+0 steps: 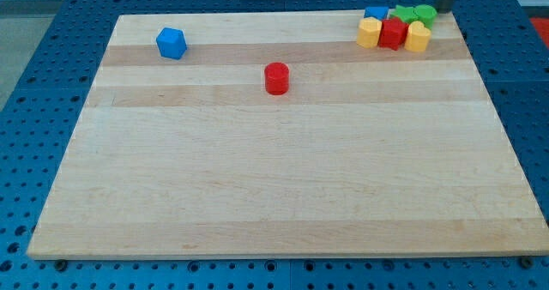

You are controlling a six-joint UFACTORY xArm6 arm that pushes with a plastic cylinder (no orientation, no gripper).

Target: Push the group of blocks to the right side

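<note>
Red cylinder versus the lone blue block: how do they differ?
The red cylinder is round-sided with a flat top; the blue block is faceted and angular. The blue block sits nearer the view's top left, the red cylinder nearer the board's middle. Both stand alone, apart from the cluster at the view's top right.

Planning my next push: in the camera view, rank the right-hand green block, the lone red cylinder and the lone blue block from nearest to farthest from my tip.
1. Right-hand green block: in the cluster at the view's top right, just left of my tip.
2. Red cylinder: alone near the board's upper middle.
3. Blue block: alone at the view's upper left.
</note>
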